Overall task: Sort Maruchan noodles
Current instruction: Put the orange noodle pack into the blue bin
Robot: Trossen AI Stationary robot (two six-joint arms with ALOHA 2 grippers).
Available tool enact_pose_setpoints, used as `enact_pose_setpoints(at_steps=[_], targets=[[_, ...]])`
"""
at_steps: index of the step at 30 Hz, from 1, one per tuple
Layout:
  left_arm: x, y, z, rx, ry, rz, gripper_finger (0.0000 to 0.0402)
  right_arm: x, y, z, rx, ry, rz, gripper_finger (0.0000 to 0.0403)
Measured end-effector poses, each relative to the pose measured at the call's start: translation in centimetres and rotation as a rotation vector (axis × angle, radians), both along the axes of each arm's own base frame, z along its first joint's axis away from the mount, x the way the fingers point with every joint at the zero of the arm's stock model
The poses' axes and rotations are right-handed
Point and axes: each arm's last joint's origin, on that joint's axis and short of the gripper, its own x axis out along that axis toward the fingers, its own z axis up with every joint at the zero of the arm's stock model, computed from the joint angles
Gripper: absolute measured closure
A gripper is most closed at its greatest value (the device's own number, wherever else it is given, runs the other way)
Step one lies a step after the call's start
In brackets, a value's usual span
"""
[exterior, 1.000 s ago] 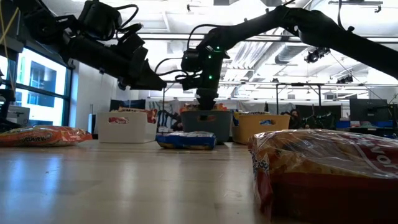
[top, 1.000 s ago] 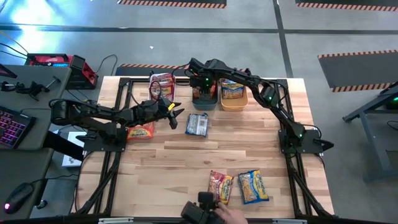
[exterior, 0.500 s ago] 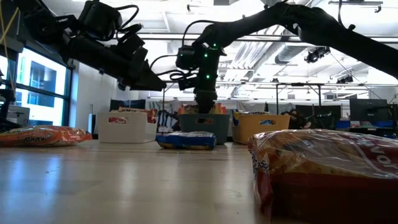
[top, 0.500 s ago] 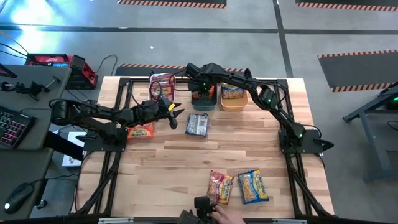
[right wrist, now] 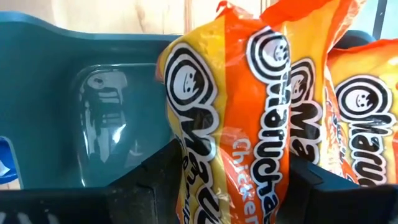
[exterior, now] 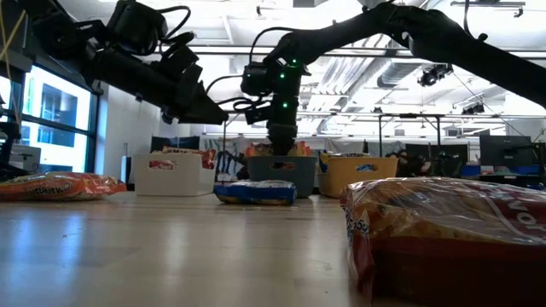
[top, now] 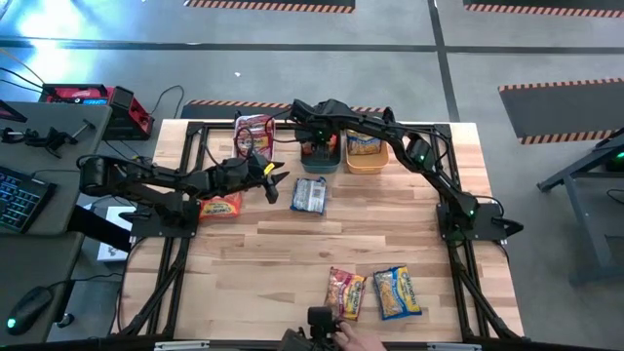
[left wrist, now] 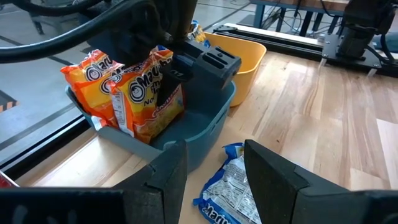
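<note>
Two dark robot arms worked over the wooden table (top: 292, 253) as we looked down on it. At far left a flat orange crinkly noodle packet (top: 220, 206) lay partly under the left arm. Next came a white plastic bin (top: 254, 132) holding pink-red packets. The left gripper (top: 277, 183) hovered with fingers spread and empty, pointing right at a blue-and-white crinkly packet (top: 310, 195) lying flat just beside it, long axis running away from the front edge. We judged the left arm nearer to it.

Beyond stood a teal plastic bin (left wrist: 205, 118), where the right gripper (right wrist: 236, 171) reached down, its fingers open around an upright orange noodle packet (right wrist: 233, 112) among others. An orange-yellow bin (top: 365, 154) sat right of that. Two more packets (top: 375, 292) lay near the front edge, well apart from both grippers.
</note>
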Motion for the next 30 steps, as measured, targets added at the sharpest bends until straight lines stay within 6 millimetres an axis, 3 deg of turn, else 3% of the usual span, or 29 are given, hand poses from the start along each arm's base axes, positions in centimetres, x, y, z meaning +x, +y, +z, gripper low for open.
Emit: enact_pose_setpoints(at_steps=[25, 30], targets=[[0.00, 0.01, 0.00, 0.001, 0.001, 0.000, 0.0257, -0.01, -0.07, 0.00, -0.002, 0.002, 0.016, 0.0223], [0.00, 0.01, 0.00, 0.001, 0.001, 0.000, 0.0257, -0.15, -0.01, -0.03, 0.007, 0.017, 0.024, 0.0194]])
